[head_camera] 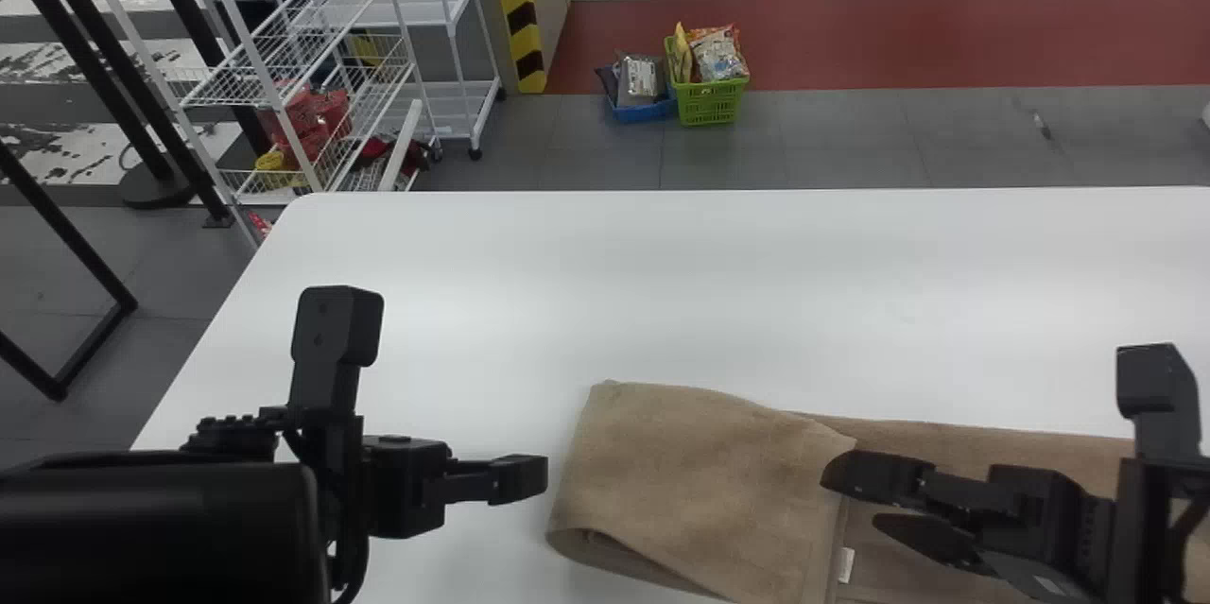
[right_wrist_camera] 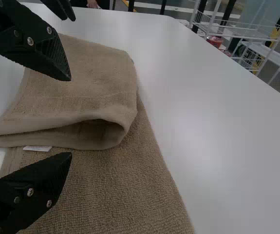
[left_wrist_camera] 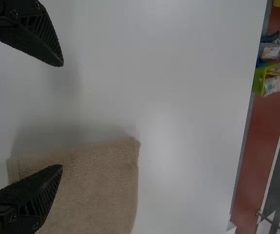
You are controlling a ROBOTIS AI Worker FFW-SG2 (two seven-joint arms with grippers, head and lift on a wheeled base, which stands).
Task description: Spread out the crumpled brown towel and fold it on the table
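Left claw (head_camera: pixel 518 479): open, its two fingers well apart; it hangs just beside the left end of the towel, and in the left wrist view one finger is over bare surface while the other overlaps the cloth; whether it touches cannot be told
Right claw (head_camera: pixel 872 502): open too, with a wide gap between the fingers and nothing gripped; it is over the towel, by the edge of the folded part; contact cannot be told
White tag (head_camera: pixel 846 565): small, at the edge of the folded part, near the right claw
Brown towel (head_camera: pixel 700 481): on the near part of the surface, between the arms and on under the right one; its left end is doubled over onto the rest, with a rounded opening along the flap's edge in the right wrist view; the single layer runs off to the right, lying fairly flat
Surface (head_camera: pixel 718 292): white, smooth, with a rounded far left corner
Black frame (head_camera: pixel 95 339): on the floor to the left of the surface
Wire rack (head_camera: pixel 255 65): white, beyond the far left corner, red items on a low shelf
Green basket (head_camera: pixel 709 103): on the grey floor past the far edge, full of packets
Blue basket (head_camera: pixel 646 111): just beside the green one, also holding packets
Striped post (head_camera: pixel 518 8): yellow and black, behind the rack's right side
Red floor strip (head_camera: pixel 898 37): beyond the baskets
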